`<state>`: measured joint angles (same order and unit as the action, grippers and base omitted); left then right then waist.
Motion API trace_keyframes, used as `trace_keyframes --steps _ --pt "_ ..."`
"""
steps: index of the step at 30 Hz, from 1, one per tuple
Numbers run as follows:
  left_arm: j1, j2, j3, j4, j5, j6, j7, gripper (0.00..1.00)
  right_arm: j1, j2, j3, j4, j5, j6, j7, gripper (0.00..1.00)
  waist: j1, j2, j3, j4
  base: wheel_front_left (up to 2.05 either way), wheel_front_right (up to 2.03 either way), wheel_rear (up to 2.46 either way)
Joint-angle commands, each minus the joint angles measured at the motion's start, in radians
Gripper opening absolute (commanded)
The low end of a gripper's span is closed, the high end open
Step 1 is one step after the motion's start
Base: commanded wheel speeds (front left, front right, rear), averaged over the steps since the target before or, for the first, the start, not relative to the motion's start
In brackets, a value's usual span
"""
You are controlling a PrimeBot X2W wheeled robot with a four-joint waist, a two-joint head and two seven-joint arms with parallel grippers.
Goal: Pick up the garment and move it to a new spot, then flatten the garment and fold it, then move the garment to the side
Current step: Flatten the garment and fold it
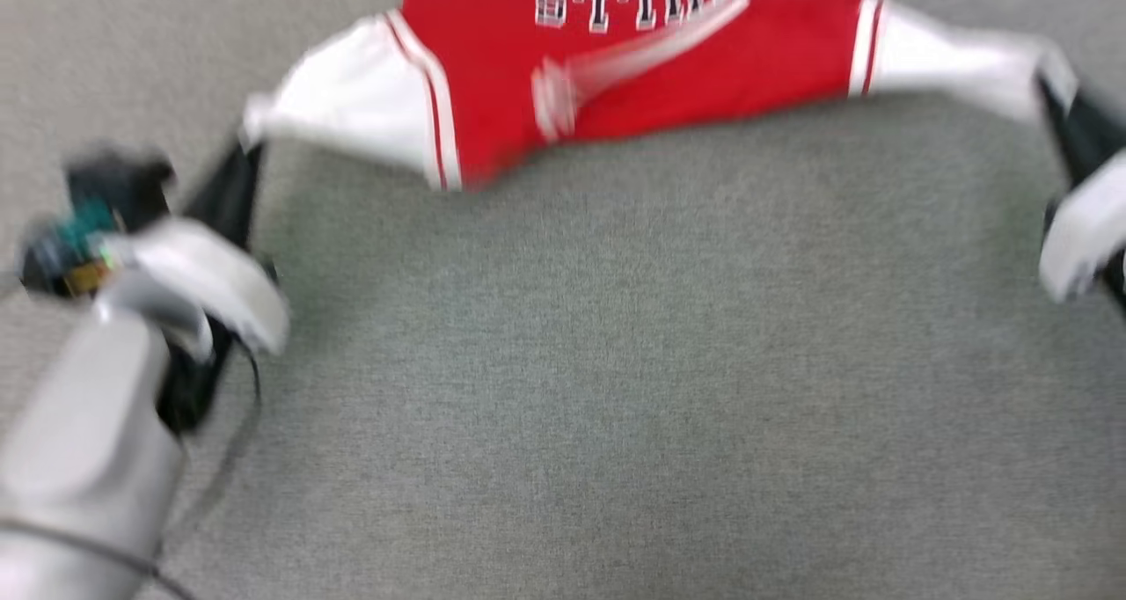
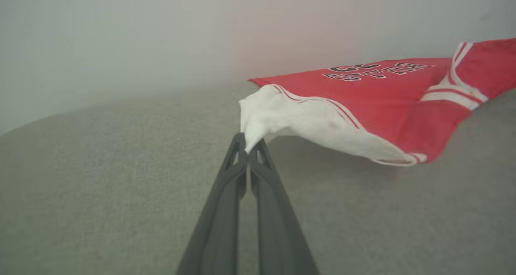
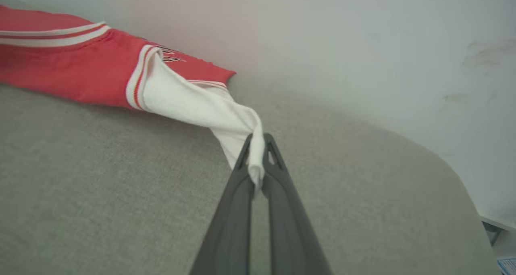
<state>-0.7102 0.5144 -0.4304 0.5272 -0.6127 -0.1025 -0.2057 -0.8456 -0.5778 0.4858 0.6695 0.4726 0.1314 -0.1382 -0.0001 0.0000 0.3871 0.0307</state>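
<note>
At the far end of the grey cloth-covered surface (image 1: 616,362), holding the shirt (image 1: 669,63) stretched out sideways by its two white sleeves, front facing up, the black white-edged lettering (image 1: 633,2) reading upside down in the head view. On the robot's left, pinching the tip of the left sleeve (image 1: 352,107) with the left gripper (image 2: 246,146), both long dark fingers pressed together on a bunched corner of white cloth. On the robot's right, clamping the end of the right sleeve (image 1: 950,54) with the right gripper (image 3: 256,146) in the same way, fingers closed and a fold of white cloth hanging down between them. In the left wrist view, carrying the sleeve and the near red edge clear of the surface, with a soft shadow lying underneath. In the right wrist view, showing the red body lying low over the surface beyond the sleeve, though hard telling whether touching it, and the striped trim (image 3: 137,81) running where red meets white. Behind the shirt, facing a plain pale wall (image 2: 121,33). In the head view, smearing shirt, arms and fingers alike with blur. At the lower left of that view, showing the pale left forearm (image 1: 79,459).
</note>
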Motion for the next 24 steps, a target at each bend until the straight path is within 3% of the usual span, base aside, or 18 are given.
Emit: trace_keyframes --steps 1,11,24 --pt "0.053 0.001 0.001 -0.023 -0.012 0.013 0.006 0.0 0.047 -0.028 0.01 -0.014 0.008 -0.002 0.001 0.0 0.0001 0.0 -0.06 -0.003 0.0 0.0 0.0" --pt "0.482 0.084 -0.004 -0.215 -0.067 0.127 0.064 0.0 0.371 -0.149 0.045 -0.13 0.116 -0.002 0.045 0.0 0.0001 0.0 -0.196 -0.013 0.0 0.0 0.0" --pt "0.8 0.144 -0.01 -0.415 -0.133 0.205 0.121 0.0 0.645 -0.22 0.02 -0.269 0.234 -0.002 0.188 0.0 0.0001 0.0 -0.307 -0.022 0.0 0.0 0.0"
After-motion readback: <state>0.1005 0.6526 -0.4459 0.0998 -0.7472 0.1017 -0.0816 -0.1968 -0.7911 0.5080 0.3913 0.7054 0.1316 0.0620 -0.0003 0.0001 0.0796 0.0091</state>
